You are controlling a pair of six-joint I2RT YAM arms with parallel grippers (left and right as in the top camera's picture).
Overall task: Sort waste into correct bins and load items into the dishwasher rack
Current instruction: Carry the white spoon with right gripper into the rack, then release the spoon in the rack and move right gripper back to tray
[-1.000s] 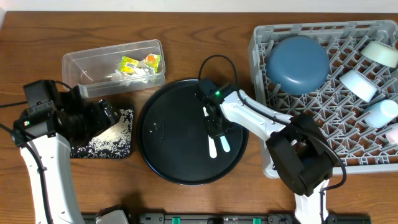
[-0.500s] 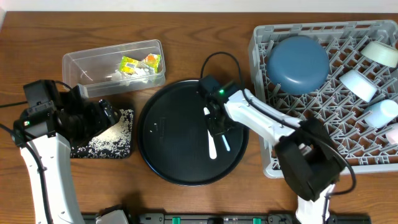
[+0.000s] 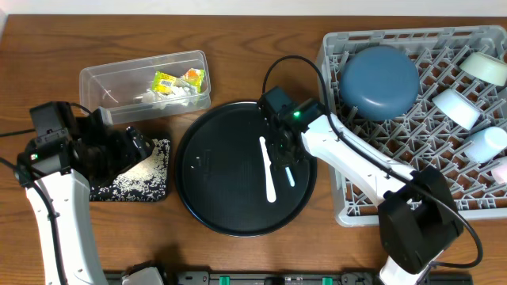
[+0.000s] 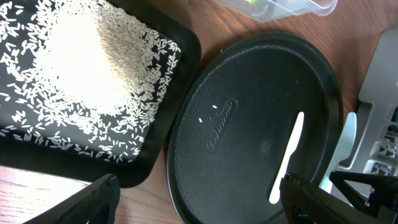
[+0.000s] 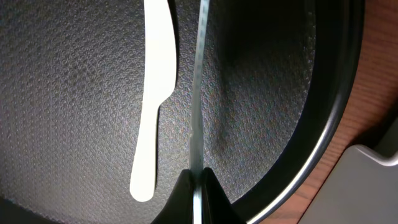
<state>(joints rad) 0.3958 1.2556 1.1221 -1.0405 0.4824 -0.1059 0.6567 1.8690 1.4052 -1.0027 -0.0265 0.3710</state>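
Note:
My right gripper is shut on a thin pale teal utensil, seen edge-on, just above the large round black tray. A white knife lies flat on that tray beside it. My left gripper is open and empty over the shallow black tray holding loose rice. The clear tub holds yellow-green wrappers. The grey dishwasher rack holds the dark-blue bowl.
Pale teal and white cups lie in the rack's right side. The rack's left wall stands close to the round tray's right rim. Bare wooden table lies in front of the trays.
My right gripper has risen and shifted slightly toward the back right with the teal utensil. The white knife stays on the tray. The left arm has not moved.

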